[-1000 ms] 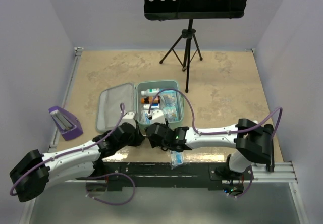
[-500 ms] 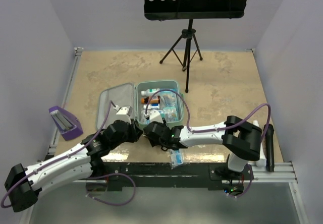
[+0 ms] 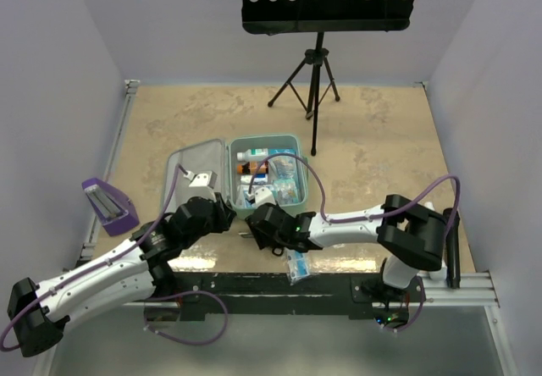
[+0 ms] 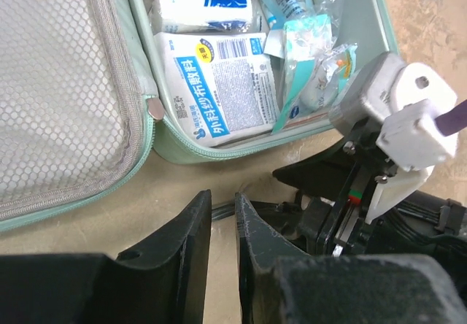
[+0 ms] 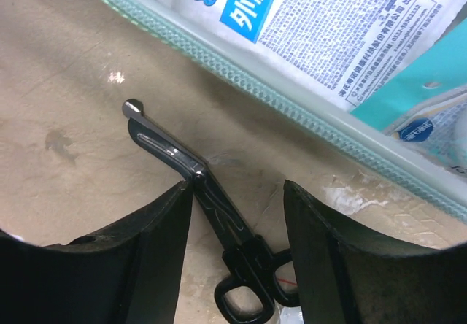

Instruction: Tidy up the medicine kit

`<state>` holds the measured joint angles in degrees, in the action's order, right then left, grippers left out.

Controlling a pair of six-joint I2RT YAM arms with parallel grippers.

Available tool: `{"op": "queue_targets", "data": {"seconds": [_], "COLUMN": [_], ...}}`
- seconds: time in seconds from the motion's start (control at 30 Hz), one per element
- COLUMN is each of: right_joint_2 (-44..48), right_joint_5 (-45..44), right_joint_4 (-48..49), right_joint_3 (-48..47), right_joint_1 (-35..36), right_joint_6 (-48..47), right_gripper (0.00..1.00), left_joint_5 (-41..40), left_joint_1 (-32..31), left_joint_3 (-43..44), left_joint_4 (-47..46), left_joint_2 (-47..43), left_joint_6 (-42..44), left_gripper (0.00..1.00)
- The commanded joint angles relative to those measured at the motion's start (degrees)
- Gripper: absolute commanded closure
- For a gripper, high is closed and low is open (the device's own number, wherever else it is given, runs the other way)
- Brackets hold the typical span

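The tan mottled bench (image 3: pixel 381 139) sits between pale walls. The medicine kit (image 3: pixel 292 143) lies open mid-bench. Left end effector (image 4: pixel 222 214) nearly closed, empty; right end effector (image 5: pixel 237 200) wide, straddling half-hidden scissors (image 5: pixel 211 200).

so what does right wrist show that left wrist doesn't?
Only right wrist: a clear view of the black bandage scissors lying flat on the table, between the open right end effector fingers and not touching them; the blade tip points up-left.

Only left wrist: the kit's mesh-lined lid, a gauze roll, sealed pouches, the other arm's wrist, and the nearly closed left end effector.

Both: the medicine kit near edge with its zipper, and the white-and-blue dressing packet inside.
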<state>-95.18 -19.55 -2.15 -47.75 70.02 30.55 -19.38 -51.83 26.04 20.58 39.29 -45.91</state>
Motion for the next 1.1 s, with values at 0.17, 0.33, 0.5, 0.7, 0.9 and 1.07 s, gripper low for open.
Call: {"op": "queue_targets", "data": {"seconds": [0.17,0.33,0.5,0.7,0.9,1.07], "right_joint_2": [4.65,3.42,0.78,-1.15,-2.64,-4.23], "right_joint_5": [0.65,2.76,3.99,4.52,4.35,2.42], "right_joint_4": [-0.92,-1.01,-1.8,-2.59,-3.82,-6.46], "right_joint_3": [0.37,-0.15,-0.51,-1.38,-2.0,-3.58], "right_joint_1": [0.38,0.38,0.38,0.38,0.47,1.08], "right_joint_6": [0.57,-1.54,-2.33,-2.42,-2.33,-1.28], "right_gripper": [0.37,0.39,0.42,0.45,0.55,0.62], "left_joint_5": [-2.42,-2.51,-2.77,-3.12,-3.12,-3.21], "left_joint_1": [-0.02,-0.02,-0.02,-0.02,-0.02,-0.11], "left_joint_3": [3.66,3.58,3.66,3.66,3.49,3.4], "left_joint_4": [0.25,0.43,0.87,0.78,0.78,0.78], "left_joint_2": [-1.06,-1.14,-1.49,-1.76,-1.58,-1.67], "left_joint_6": [-0.41,-0.58,-0.76,-0.58,-0.58,-0.67], "left_gripper": [0.75,0.74,0.74,0.74,0.74,0.73]}}
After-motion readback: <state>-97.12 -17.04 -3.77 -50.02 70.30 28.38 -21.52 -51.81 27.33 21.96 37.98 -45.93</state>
